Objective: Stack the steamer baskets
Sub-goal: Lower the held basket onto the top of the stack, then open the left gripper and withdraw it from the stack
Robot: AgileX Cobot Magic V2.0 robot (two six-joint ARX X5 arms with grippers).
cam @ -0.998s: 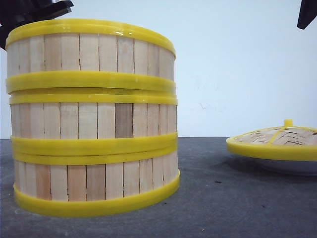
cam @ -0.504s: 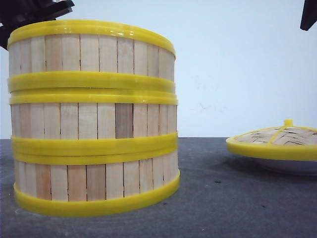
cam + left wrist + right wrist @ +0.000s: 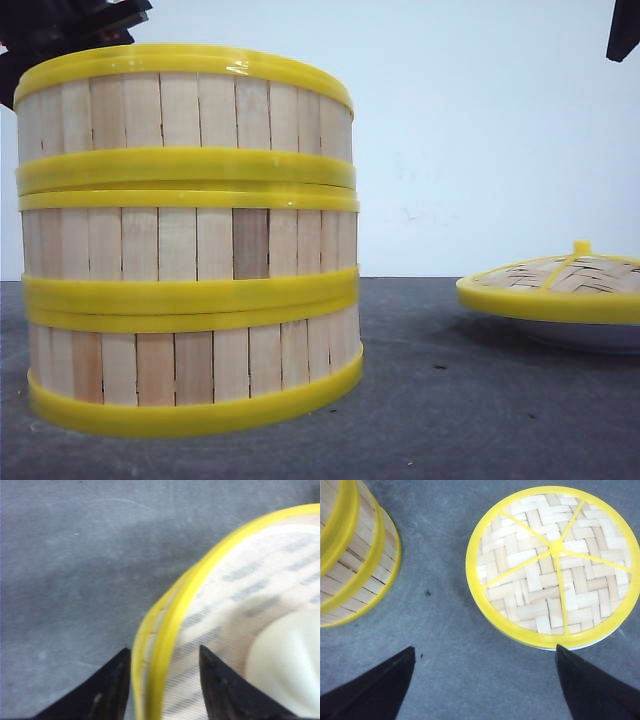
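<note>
Three steamer baskets stand stacked on the left of the dark table: the bottom one [image 3: 185,365], the middle one [image 3: 185,240] and the top one [image 3: 185,105]. The top basket sits nearly level on the middle one. My left gripper [image 3: 165,649] is open and straddles the top basket's yellow rim [image 3: 172,620], one finger outside the wall and one inside, with a gap on the inner side. From the front only its dark body [image 3: 60,25] shows behind the stack. My right gripper [image 3: 485,647] is open and empty above bare table between the stack [image 3: 355,560] and the lid.
A domed woven lid [image 3: 552,565] with a yellow rim and knob rests on a white plate [image 3: 590,338] at the right. Something pale and rounded [image 3: 287,665] lies inside the top basket. A white wall stands behind the table [image 3: 450,400].
The top basket has sunk slightly and levelled onto the middle one. The left gripper body has shifted a little behind it. The right arm has barely moved.
</note>
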